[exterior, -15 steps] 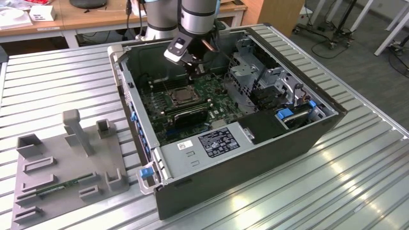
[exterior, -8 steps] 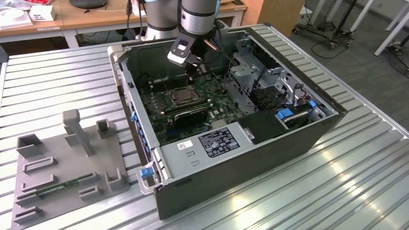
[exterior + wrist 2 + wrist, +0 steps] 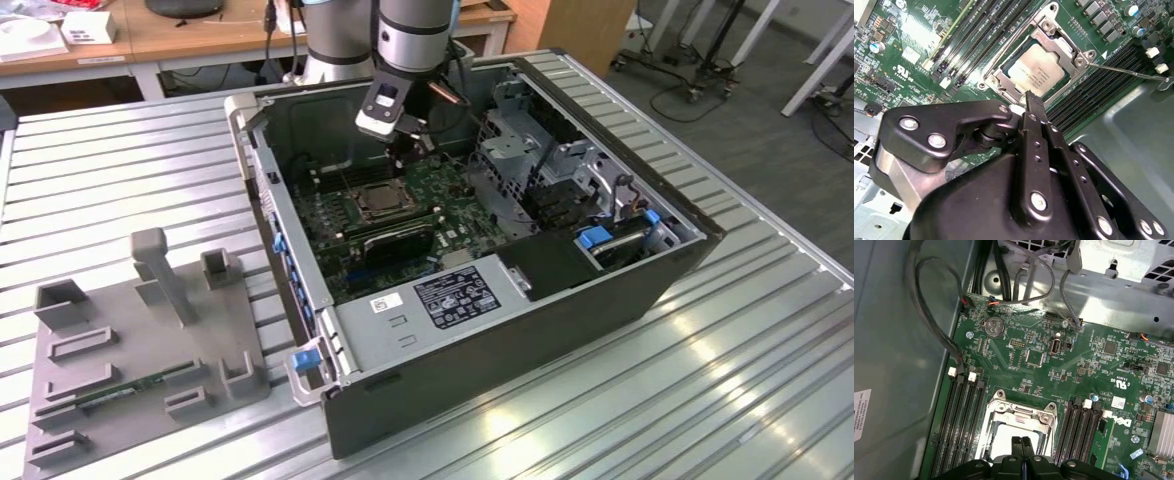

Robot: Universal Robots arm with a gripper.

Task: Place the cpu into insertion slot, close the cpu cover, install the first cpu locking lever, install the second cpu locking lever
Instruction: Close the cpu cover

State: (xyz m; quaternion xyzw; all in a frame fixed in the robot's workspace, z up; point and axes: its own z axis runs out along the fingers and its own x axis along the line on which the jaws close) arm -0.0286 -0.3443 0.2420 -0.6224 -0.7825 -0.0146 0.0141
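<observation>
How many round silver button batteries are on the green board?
1. The round battery sits on the green motherboard near the edge where the wires plug in, away from the cpu cover. The gripper hides part of the board, so another could be hidden.

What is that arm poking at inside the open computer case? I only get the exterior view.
Observer: In the second wrist view the gripper hangs over the near edge of the insertion slot, jaws shut with nothing between them.
Operator: Is the chip in there?
Observer: Yes, the cpu lies in the slot, its pale metal face up.
Operator: And the lid over it?
Observer: The cpu cover lies down around the cpu, framing it. A thin locking lever sticks out sideways from one corner; I cannot tell whether it is latched.
</observation>
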